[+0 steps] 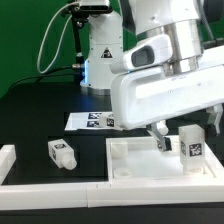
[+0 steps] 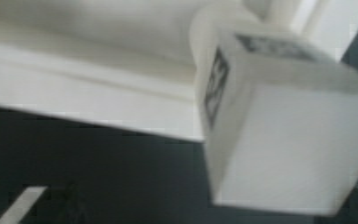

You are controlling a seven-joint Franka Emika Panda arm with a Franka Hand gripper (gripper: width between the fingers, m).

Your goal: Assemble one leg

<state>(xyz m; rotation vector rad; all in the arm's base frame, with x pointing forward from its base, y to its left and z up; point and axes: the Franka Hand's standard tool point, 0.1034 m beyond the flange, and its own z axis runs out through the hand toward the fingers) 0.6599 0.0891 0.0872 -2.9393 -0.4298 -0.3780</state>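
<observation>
One leg (image 1: 190,145) stands upright on the right part of the large white panel (image 1: 135,163), with a square tag on its front. My gripper (image 1: 186,131) hangs just over it. One finger (image 1: 158,136) shows apart from the leg on the exterior view's left, so the jaws look open around it. In the wrist view the same leg (image 2: 279,120) fills the right half of the frame, blurred and very close, with the panel's rim (image 2: 87,90) behind it; my fingertips show at the bottom corners there. A second leg (image 1: 62,153) lies on the black table on the exterior view's left.
The marker board (image 1: 88,121) lies behind the panel near the robot base (image 1: 100,55). A white raised rail (image 1: 14,165) runs along the table's left and front edges. The arm's white body hides the upper right.
</observation>
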